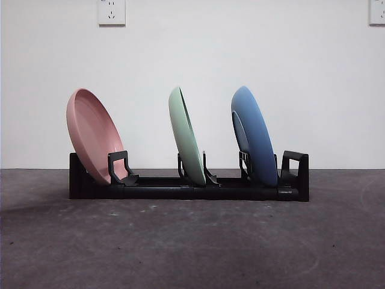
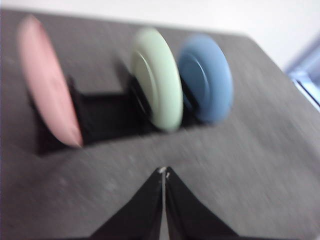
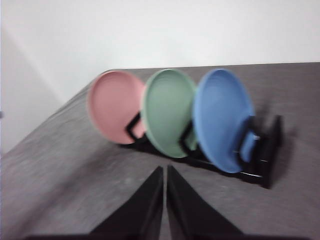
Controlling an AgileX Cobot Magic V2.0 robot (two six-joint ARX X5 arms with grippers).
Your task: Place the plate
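Plates all sat racked: pink plate point(image 1: 93, 135), green plate point(image 1: 185, 135) and blue plate point(image 1: 255, 135) leaned in the black rack point(image 1: 180, 189). My left gripper point(image 2: 164, 172) and right gripper point(image 3: 164, 170) were both closed, empty, clear of it. Placing looked done.

A rack point(image 1: 180, 186) sits on the worktop point(image 1: 192, 241), well in front of a wall point(image 1: 192, 60). Three plates stand on edge in its slots, apart from one another and all tilted toward the left of the front view: the left plate point(image 1: 93, 135) at one end, the middle plate point(image 1: 186, 135) in the centre, the right plate point(image 1: 254, 135) near the other end. Two wall sockets, one point(image 1: 111, 11) above the left plate, are mounted high behind.
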